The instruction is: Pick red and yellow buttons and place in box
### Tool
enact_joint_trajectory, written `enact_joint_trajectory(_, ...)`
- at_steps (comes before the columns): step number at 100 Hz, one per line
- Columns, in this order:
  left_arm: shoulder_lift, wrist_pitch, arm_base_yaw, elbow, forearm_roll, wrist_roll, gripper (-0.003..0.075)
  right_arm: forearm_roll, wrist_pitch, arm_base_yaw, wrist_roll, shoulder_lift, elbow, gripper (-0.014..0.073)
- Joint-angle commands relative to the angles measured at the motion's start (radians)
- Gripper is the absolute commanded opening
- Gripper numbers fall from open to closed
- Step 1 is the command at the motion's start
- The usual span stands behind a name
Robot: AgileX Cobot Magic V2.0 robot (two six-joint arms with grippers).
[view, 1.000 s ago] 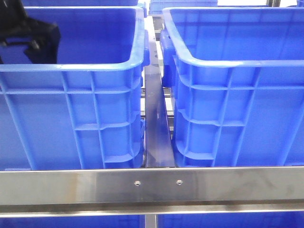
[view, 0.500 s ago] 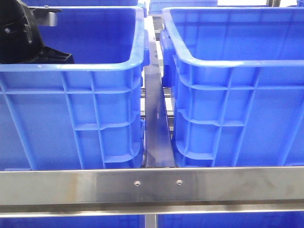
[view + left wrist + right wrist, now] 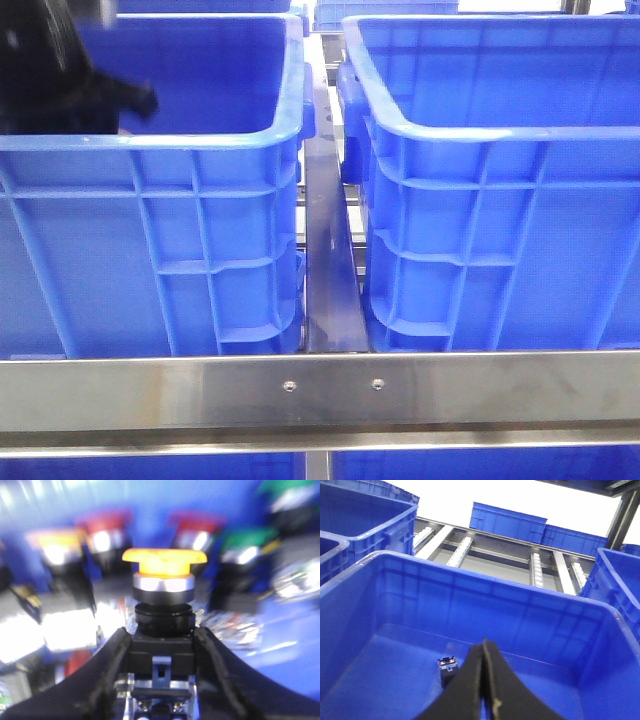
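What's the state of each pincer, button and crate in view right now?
Left pincer: shut on yellow button, held upright.
Right pincer: shut, holding nothing.
Red buttons: loose behind, blurred.
Green button: loose, blurred.
Left crate: open-topped, left arm inside.
Right crate: open-topped, one small dark part on its floor.

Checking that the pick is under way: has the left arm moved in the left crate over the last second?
Yes. In the front view the left arm now stands higher against the left crate rim and reaches further right.
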Motion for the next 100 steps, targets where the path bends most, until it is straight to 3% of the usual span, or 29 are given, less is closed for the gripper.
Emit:
enact_joint_trajectory(1, -0.119, -0.054, -0.034, -0.024, 0.0, 0.004, 0.0148, 0.098, 0.035, -0.006, 0.002, 0.0, -0.029, -0.0068)
enact_joint_trajectory(29, -0.302, -0.103, -0.231, -0.024, -0.008, 0.125, 0.0148, 0.098, 0.042, -0.006, 0.002, 0.0, -0.029, -0.0068)
enact_joint_trajectory(58, -0.313, -0.117, -0.487, -0.024, -0.009, 0.251, 0.0148, 0.098, 0.042, -0.006, 0.002, 0.0, -0.048, -0.0048)
enact_joint_trajectory(68, -0.312, -0.126, -0.535, -0.024, -0.008, 0.258, 0.0148, 0.098, 0.039, -0.002, 0.049, 0.01, -0.07, 0.0092)
enact_joint_trajectory(82, -0.312, -0.128, -0.544, -0.024, -0.008, 0.258, 0.0148, 0.098, 0.048, 0.015, 0.197, 0.052, -0.114, 0.0519)
enact_joint_trajectory(87, -0.312, -0.128, -0.544, -0.024, -0.008, 0.258, 0.0148, 0.098, 0.066, 0.024, 0.243, 0.074, -0.132, 0.0615)
enact_joint_trajectory(92, -0.312, -0.128, -0.544, -0.024, -0.008, 0.258, 0.0148, 0.098, 0.101, 0.033, 0.297, 0.098, -0.157, 0.0656)
enact_joint_trajectory(100, -0.312, -0.128, -0.544, -0.024, -0.008, 0.258, 0.0148, 0.098, 0.197, 0.053, 0.405, 0.145, -0.195, 0.0645)
